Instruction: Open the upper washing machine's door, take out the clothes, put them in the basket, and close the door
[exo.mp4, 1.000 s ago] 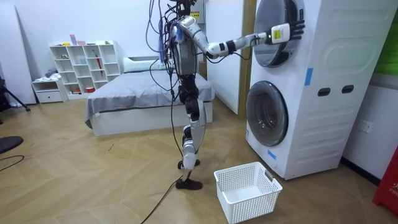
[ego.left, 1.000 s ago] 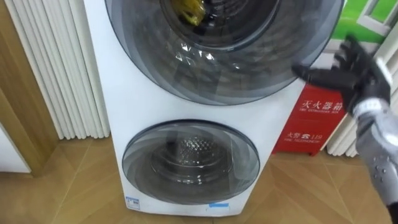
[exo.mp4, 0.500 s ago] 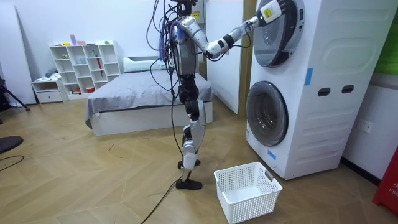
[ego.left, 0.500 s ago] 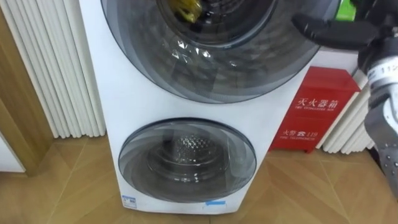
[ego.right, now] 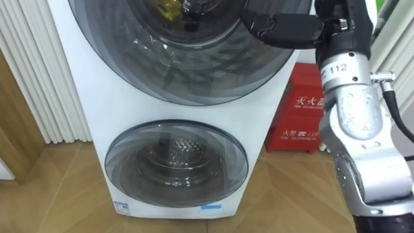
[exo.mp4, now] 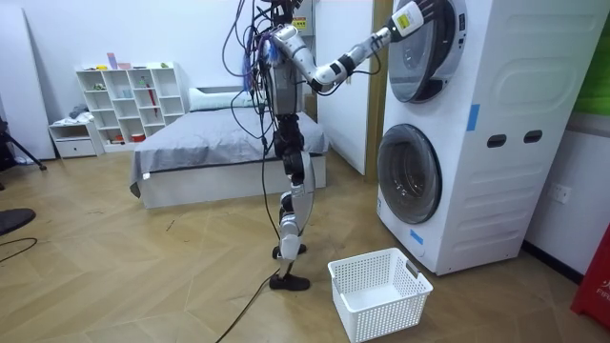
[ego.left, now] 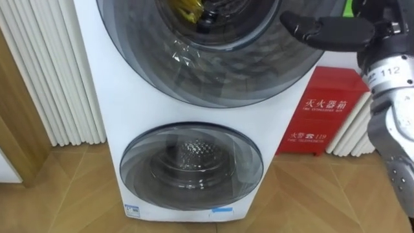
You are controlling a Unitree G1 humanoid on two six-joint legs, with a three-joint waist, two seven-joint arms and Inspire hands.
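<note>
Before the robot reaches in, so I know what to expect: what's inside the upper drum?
Behind the upper door's glass, something yellow, likely cloth, with a dark item beside it. The rest inside is out of frame.

upper door point(ego.left: 213, 65) sits above lower door point(ego.left: 191, 167), box point(ego.left: 317, 116) to their right.

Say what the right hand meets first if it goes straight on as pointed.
Probably the glass of the upper door; the right hand points up and forward, but the gap is unclear.
</note>
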